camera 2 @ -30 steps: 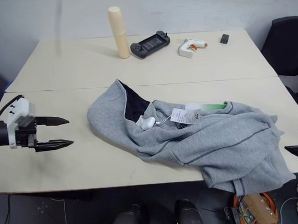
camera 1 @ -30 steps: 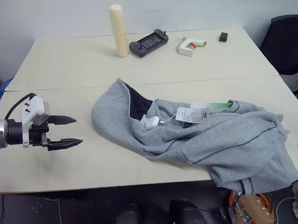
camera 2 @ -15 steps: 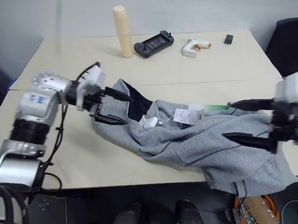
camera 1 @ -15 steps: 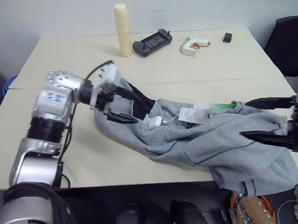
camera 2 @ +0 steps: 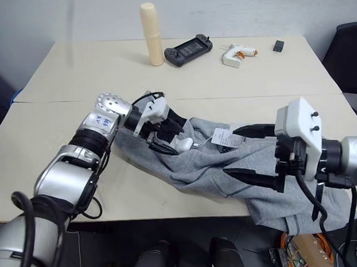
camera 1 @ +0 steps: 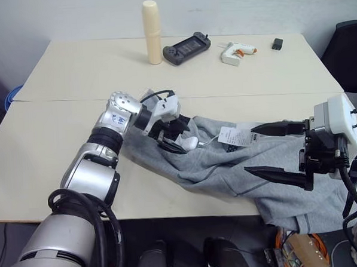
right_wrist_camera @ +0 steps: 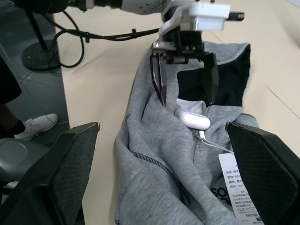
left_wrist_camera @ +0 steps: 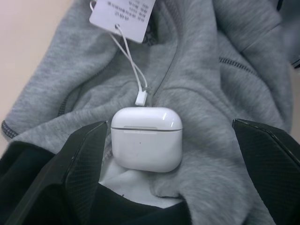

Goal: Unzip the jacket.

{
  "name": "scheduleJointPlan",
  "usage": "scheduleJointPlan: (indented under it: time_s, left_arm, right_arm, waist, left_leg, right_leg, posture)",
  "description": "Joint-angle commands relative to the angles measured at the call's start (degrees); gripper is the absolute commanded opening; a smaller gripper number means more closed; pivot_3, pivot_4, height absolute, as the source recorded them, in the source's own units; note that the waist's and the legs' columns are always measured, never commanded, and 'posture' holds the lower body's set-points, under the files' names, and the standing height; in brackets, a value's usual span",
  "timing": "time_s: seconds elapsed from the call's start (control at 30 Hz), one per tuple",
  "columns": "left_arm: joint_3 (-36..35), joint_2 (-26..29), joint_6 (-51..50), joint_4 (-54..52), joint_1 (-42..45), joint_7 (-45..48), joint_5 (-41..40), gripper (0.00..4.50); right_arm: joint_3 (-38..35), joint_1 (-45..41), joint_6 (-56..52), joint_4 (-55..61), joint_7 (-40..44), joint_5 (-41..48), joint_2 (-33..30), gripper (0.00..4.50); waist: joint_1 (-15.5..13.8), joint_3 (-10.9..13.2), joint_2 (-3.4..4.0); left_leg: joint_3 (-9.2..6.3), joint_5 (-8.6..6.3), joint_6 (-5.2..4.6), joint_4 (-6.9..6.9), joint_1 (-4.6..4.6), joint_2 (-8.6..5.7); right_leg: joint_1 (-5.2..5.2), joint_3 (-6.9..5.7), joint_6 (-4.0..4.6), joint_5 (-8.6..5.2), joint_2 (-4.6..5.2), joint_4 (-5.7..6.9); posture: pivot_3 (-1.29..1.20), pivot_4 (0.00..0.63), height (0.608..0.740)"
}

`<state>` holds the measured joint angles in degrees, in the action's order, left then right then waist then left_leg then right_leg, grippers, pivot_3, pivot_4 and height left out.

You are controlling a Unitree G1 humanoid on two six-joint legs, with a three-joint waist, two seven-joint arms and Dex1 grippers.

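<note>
The left gripper (camera 1: pixel 177 135) has swung in from the counter's left edge to the jacket (camera 1: pixel 240 166) collar (fingers spread wide); the right gripper (camera 1: pixel 274 150) has come in over its right side.

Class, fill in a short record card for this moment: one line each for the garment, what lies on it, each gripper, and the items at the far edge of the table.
Garment: grey jacket, crumpled on the table, zip not yet opened
On it: small white case near the collar; white paper tag
Left gripper: open, above the white case at the collar
Right gripper: open, over the jacket's middle, holding nothing
Far edge: cream cylinder, handheld game console, glue gun, small black object
</note>
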<state>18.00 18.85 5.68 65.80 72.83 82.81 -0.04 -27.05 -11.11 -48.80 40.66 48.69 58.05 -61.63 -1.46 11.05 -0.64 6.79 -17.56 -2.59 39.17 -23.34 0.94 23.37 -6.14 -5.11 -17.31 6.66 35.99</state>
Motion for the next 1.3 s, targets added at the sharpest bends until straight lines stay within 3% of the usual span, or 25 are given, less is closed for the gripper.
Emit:
scheduleJointPlan:
  time_s: [0.03, 0.5, 0.63, 0.73, 1.0, 1.3]
  left_arm:
    - [-1.6, -1.5, 2.2, 2.9, 2.7, -3.1, 1.8, 4.48]
    - [-2.5, -5.6, 3.7, 7.2, 1.5, -10.5, 7.7, 4.48]
    - [-2.8, -5.5, 4.2, 7.1, 0.8, -10.5, 8.3, 3.70]
    - [-2.4, -5.1, 4.8, 6.9, 0.2, -10.3, 9.3, 2.71]
    - [-6.1, -4.4, 1.5, 5.8, 0.8, -5.4, 6.4, 2.68]
    - [-18.0, -1.4, -16.4, -2.4, 1.5, 0.8, -5.4, 2.68]
  right_arm:
    - [-1.3, -0.3, 0.2, 2.1, -2.4, 2.2, 0.2, 4.50]
    - [-2.1, 1.5, 0.6, 3.6, -7.4, 5.0, -0.5, 4.50]
    - [-2.0, 1.6, 0.8, 3.5, -7.8, 5.1, -0.6, 4.50]
    - [-1.7, 1.8, 0.9, 3.8, -8.0, 4.9, -0.5, 4.50]
    - [0.0, 1.3, 2.0, 3.0, -7.9, 3.3, -0.1, 4.50]
    - [2.6, 0.9, 3.3, 2.7, -7.2, 1.9, 0.4, 4.50]
  waist:
    - [0.0, 0.0, -0.01]
    - [0.0, 0.0, -0.02]
    - [0.0, 0.0, -0.02]
    - [0.0, 0.0, -0.02]
    - [0.1, 0.0, -0.02]
    - [0.1, 0.0, -0.03]
  left_leg:
    - [0.00, 0.00, 0.00, 0.00, 0.00, 0.00]
    - [0.03, 0.00, -0.09, 0.00, -0.03, -0.03]
    - [0.03, 0.00, -0.10, 0.00, -0.02, -0.03]
    - [0.03, 0.00, -0.10, 0.00, -0.02, -0.03]
    - [0.05, 0.00, -0.10, 0.00, -0.02, -0.03]
    - [0.06, 0.02, -0.11, 0.01, -0.04, -0.04]
  right_leg:
    - [0.01, -0.01, 0.00, 0.00, 0.00, 0.00]
    - [0.02, -0.02, -0.06, 0.03, 0.01, 0.01]
    - [0.02, -0.01, -0.06, 0.03, 0.01, 0.01]
    - [0.02, -0.02, -0.06, 0.03, 0.01, 0.01]
    - [0.03, -0.07, -0.06, 0.03, -0.03, 0.04]
    - [0.05, -0.15, -0.06, 0.03, -0.07, 0.28]
  posture:
    - [0.00, 0.150, 0.740]
    - [0.00, 0.150, 0.740]
    - [0.00, 0.150, 0.740]
    - [0.00, 0.150, 0.740]
    - [0.00, 0.150, 0.740]
    - [0.00, 0.150, 0.740]
